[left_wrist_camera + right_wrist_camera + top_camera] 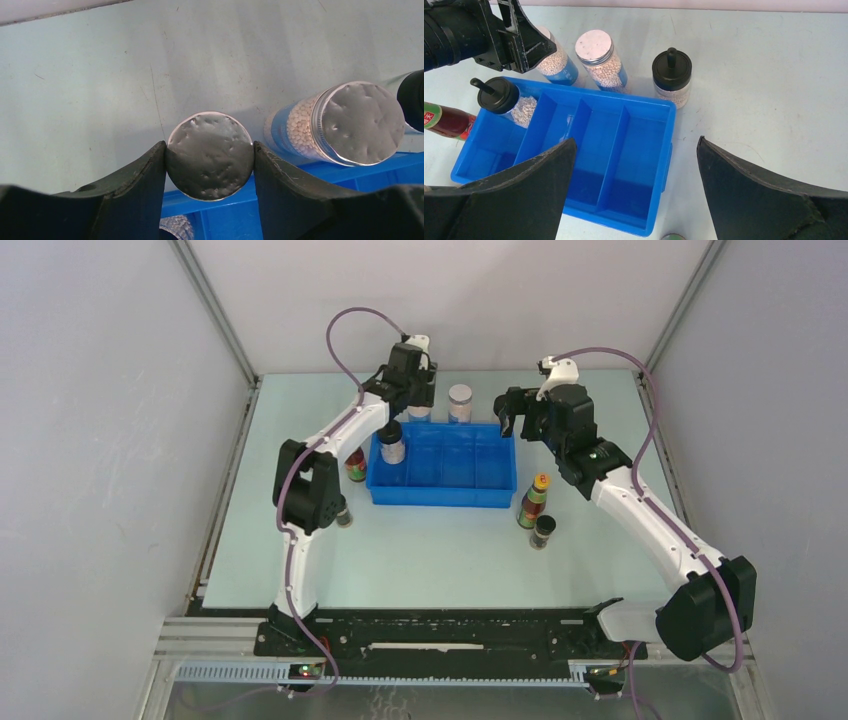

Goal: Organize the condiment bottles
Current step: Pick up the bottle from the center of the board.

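Condiment bottles (460,400) are gathered around a blue divided tray (445,497) with four compartments side by side. One black knob-capped bottle (392,443) of white granules stands in the left end compartment, at its far end. Just behind the tray's far wall three more stand in a row on the worktop (440,560): a clear blue-labelled bottle (209,155) of pale beads, a second blue-labelled bottle (350,125) just beside it, and another knob-capped bottle (671,75) near the tray's far right corner. A slim red-green-labelled bottle (355,465) is close to the tray's left wall, with a short dark black-lidded bottle (343,517) nearer the arm bases, partly hidden by the left arm. Off the tray's near right corner stand an orange-capped slim bottle (535,500) and a second short dark bottle (543,531), close together. The worktop is a pale, faintly green sheet, enclosed by plain grey-white wall panels (100,440) on three sides. The left hand (209,146) is clenched on the first blue-labelled bottle, a finger pressed against each side of its lid. The right hand (636,141) is released, its fingers spread wide, hanging above the tray's right part and touching no bottle.
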Controlling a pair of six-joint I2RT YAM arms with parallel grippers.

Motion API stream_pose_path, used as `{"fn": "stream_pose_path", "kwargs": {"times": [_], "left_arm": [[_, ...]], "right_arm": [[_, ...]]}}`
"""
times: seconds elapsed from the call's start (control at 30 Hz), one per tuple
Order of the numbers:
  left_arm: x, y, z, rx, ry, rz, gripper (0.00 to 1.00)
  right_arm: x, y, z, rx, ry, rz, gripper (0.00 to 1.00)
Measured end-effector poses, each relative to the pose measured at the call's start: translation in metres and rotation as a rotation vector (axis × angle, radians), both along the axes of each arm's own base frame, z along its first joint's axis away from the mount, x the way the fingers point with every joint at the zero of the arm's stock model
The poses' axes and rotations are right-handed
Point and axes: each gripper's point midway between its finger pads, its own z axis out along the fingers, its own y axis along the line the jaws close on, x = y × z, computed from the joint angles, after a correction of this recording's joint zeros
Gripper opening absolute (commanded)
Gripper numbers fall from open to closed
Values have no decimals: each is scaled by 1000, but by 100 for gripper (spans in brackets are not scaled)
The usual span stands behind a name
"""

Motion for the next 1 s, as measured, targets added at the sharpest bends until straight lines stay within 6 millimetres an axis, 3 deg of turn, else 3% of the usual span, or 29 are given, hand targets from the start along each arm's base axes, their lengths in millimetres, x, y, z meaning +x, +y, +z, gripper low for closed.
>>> {"fn": "stream_pose_path", "kwargs": {"times": [0.37,1.0], "left_arm": [[-1,-1,5,7,0,0,0],[1,-12,40,-5,-65,-14,0]], "right_arm": [[-1,0,1,1,-1,0,100],[-5,-2,9,8,-18,-1,100]]}}
